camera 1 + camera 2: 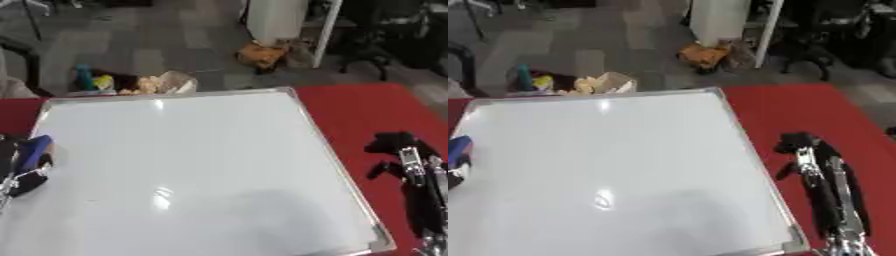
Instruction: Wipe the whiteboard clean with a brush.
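The whiteboard (192,165) lies flat on the red table (367,110), its silver frame running all round. Its surface shows only light glare and no marks that I can make out. At the board's left edge my left hand (24,181) is shut on a blue brush (35,150), which rests on the board. Much of that hand is cut off by the view's edge. My right hand (798,142) sits over the red table just right of the board's right frame, fingers relaxed and holding nothing, its forearm running down to the lower right corner.
Beyond the table's far edge, on the grey floor, lie a bag of coloured items (131,82), an orange object (261,54) and a white cabinet (278,19). A black chair (815,52) stands at the back right.
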Robot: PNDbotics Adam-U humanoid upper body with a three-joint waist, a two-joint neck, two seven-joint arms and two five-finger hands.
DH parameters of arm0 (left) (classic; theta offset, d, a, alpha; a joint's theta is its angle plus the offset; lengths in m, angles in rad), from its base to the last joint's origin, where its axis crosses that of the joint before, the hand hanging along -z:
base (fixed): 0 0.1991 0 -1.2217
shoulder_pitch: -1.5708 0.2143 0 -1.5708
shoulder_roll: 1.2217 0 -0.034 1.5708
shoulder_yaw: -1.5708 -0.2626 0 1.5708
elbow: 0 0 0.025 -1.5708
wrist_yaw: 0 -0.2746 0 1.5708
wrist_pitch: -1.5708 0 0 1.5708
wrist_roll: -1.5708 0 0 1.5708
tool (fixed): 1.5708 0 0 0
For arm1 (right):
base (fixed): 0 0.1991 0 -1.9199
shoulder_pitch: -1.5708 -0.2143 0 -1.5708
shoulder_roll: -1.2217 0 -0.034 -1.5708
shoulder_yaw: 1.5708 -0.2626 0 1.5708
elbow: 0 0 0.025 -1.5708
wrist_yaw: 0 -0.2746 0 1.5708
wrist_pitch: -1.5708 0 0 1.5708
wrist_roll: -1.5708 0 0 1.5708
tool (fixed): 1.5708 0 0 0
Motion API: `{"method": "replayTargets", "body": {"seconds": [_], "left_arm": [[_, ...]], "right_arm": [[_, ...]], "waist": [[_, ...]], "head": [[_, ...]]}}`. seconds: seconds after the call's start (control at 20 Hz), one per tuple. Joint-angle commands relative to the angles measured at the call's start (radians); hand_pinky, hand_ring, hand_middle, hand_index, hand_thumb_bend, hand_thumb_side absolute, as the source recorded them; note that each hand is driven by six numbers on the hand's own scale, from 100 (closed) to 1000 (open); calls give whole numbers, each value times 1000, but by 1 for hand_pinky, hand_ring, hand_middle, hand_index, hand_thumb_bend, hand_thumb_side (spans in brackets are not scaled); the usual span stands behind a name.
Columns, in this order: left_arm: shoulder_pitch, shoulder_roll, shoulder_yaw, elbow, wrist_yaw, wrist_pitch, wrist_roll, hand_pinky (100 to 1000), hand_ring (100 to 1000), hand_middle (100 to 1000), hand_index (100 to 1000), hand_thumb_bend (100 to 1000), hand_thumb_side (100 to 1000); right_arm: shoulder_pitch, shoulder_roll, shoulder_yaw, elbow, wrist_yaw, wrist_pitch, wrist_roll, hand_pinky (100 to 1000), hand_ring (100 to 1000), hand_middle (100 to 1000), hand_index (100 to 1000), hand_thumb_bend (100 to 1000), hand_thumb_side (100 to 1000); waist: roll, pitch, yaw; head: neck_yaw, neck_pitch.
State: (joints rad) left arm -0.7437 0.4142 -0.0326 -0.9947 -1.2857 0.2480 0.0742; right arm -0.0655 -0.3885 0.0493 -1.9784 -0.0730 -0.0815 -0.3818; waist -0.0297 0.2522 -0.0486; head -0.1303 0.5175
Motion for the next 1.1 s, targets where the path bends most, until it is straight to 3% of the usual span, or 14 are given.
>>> {"method": "replayTargets", "body": {"seconds": [0.05, 1.1], "left_arm": [[-12, -13, -10, 27, -13, -11, -6, 448, 458, 478, 721, 584, 460], [-95, -185, -119, 93, -137, -153, -27, 476, 482, 498, 724, 571, 478]], "right_arm": [[-4, -10, -11, -22, 5, 1, 1, 353, 646, 560, 677, 100, 791], [-10, -7, -5, -22, 7, -1, 11, 353, 645, 559, 677, 100, 792]], "waist": [[-3, -8, -4], [-13, -6, -25]], "head": [[-1, -1], [10, -7]]}}
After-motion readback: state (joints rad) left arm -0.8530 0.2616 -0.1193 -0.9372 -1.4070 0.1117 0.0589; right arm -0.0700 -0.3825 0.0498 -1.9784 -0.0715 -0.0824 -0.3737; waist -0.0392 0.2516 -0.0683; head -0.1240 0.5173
